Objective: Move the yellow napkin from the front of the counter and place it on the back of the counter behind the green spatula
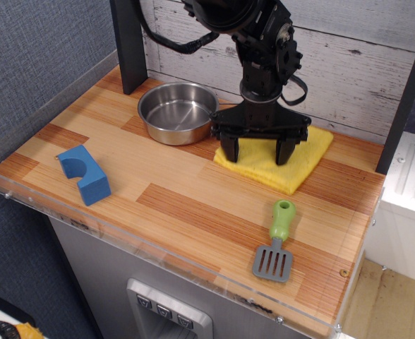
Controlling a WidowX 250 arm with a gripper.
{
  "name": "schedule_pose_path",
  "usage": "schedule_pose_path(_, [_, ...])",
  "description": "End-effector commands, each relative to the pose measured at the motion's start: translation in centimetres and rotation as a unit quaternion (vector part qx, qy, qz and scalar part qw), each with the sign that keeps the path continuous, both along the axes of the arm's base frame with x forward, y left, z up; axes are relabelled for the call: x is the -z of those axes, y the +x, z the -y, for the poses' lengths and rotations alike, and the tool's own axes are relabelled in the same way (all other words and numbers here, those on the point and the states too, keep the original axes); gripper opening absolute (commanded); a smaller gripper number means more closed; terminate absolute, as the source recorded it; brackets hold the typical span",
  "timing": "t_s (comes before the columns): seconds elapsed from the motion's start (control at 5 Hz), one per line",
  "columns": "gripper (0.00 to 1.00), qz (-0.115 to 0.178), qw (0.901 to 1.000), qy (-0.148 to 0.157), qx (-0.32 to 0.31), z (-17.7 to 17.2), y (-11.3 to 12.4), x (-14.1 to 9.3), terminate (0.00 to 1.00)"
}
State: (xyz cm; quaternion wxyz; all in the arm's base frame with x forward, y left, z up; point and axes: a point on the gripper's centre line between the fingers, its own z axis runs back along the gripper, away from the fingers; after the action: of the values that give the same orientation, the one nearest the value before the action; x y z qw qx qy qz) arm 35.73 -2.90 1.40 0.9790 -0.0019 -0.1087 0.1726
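The yellow napkin (306,159) lies flat at the back of the counter (179,205), just right of the steel pan. My gripper (257,151) hangs over the napkin's left half. Its two black fingers (230,150) are spread wide, with their tips at or just above the cloth and nothing pinched between them. The green spatula (278,236) lies near the front right edge, handle pointing back toward the napkin, so the napkin sits behind it. The arm hides part of the napkin's back edge.
A steel pan (177,109) stands at the back left, close to the gripper. A blue block (85,173) lies at the front left. A black post (128,42) rises behind the pan. A clear acrylic rim (158,256) borders the front edge.
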Motion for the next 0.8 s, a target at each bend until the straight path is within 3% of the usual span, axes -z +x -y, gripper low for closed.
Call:
schedule_pose_path(0.0, [1.0, 0.069, 0.9976, -0.008, -0.006, -0.1, 0.2, -5.7, 0.0])
schedule_pose_path(0.4, [1.0, 0.09, 0.9958, -0.007, -0.011, -0.5, -0.3, -7.3, 0.0])
schedule_pose_path(0.6, [1.0, 0.158, 0.9874, -0.007, 0.004, -0.3, -1.4, -11.8, 0.0])
